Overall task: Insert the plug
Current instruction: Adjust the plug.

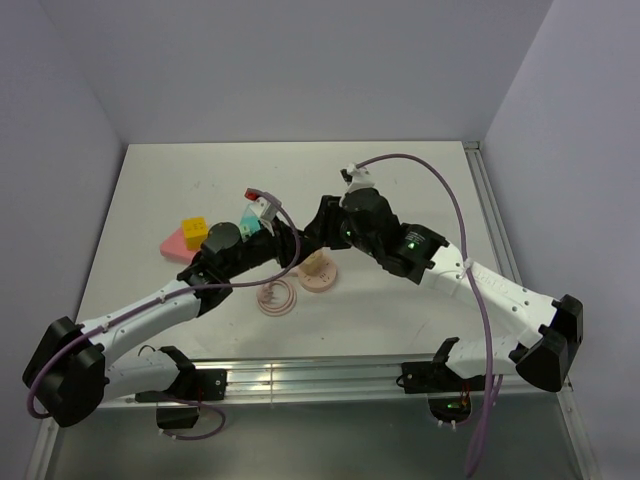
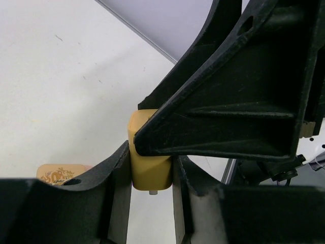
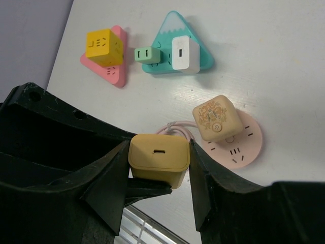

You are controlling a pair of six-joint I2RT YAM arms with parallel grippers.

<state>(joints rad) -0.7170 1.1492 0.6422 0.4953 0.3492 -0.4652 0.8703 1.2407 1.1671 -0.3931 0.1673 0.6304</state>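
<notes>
A mustard-yellow plug with a small slot in its top face hangs above the table, and both grippers are shut on it. In the right wrist view my right gripper clamps its two sides. Seen from the left wrist, my left gripper squeezes the same plug, a small metal prong showing beneath it. From above, the left gripper and right gripper meet mid-table and hide the plug. The round pink power strip lies below, carrying a beige cube adapter.
A teal triangular strip holds a white charger and a green plug. A pink triangular strip carries a yellow cube. The pink strip's coiled cable lies near the front. A metal rail runs along the near edge.
</notes>
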